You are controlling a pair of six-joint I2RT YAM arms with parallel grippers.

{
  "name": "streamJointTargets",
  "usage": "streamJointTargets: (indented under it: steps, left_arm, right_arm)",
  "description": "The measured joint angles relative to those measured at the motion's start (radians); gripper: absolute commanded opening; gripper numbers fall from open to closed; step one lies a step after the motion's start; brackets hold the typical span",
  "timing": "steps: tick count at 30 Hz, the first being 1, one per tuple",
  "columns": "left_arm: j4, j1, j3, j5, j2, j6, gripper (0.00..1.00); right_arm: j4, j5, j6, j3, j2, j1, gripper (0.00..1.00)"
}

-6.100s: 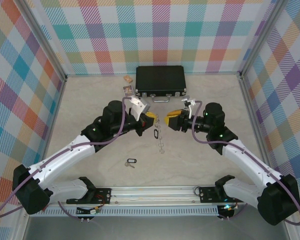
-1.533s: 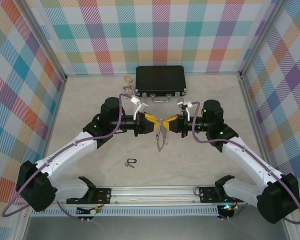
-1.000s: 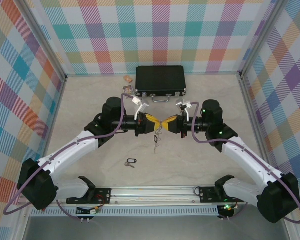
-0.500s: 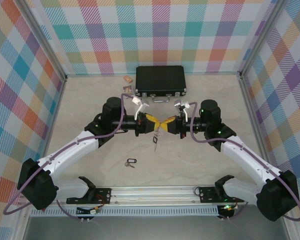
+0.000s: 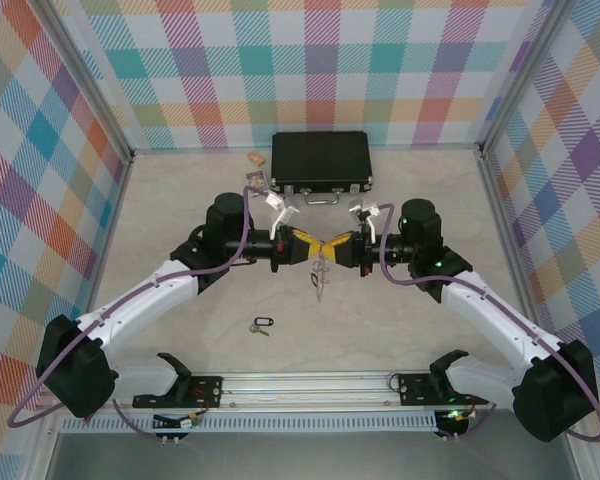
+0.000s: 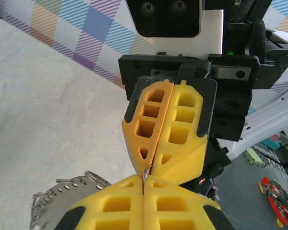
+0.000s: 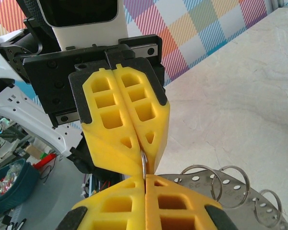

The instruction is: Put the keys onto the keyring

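My left gripper point(image 5: 314, 249) and right gripper point(image 5: 329, 247) meet tip to tip above the middle of the table. Both pairs of yellow fingers are shut on the same thin wire loop point(image 6: 145, 173) of the keyring. The keyring point(image 5: 320, 282) hangs below the tips as a grey metal hoop. Its holed rim point(image 6: 57, 203) shows low left in the left wrist view, and its rim point(image 7: 252, 203) with small wire loops shows low right in the right wrist view. One of the keys point(image 5: 261, 324), with a black oval tag, lies on the table nearer the bases. Another key hangs on the hoop.
A shut black case point(image 5: 320, 160) stands at the back centre, its handle facing the grippers. Two small cards point(image 5: 253, 170) lie to its left. A metal rail point(image 5: 310, 385) runs along the near edge, and checked walls enclose the table.
The left jaws have closed fully on the wire loop. The hanging hoop has swung slightly to the right under the tips. Both arms otherwise hold their places.
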Motion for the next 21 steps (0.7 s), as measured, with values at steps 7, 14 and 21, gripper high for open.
streamJointTargets:
  steps: [7, 14, 21]
  left_arm:
    - [-0.006, 0.000, -0.002, -0.027, 0.000, 0.015, 0.00]
    - [0.025, -0.001, -0.054, -0.115, -0.058, 0.024, 0.00]
    - [0.074, -0.001, -0.081, -0.199, -0.092, 0.033, 0.00]
  right_arm:
    - [-0.013, 0.027, -0.004, 0.002, -0.005, 0.003, 0.48]
    - [-0.048, 0.216, -0.023, -0.041, -0.150, 0.006, 0.83]
    - [-0.046, 0.347, -0.026, -0.115, -0.236, 0.006, 0.86]
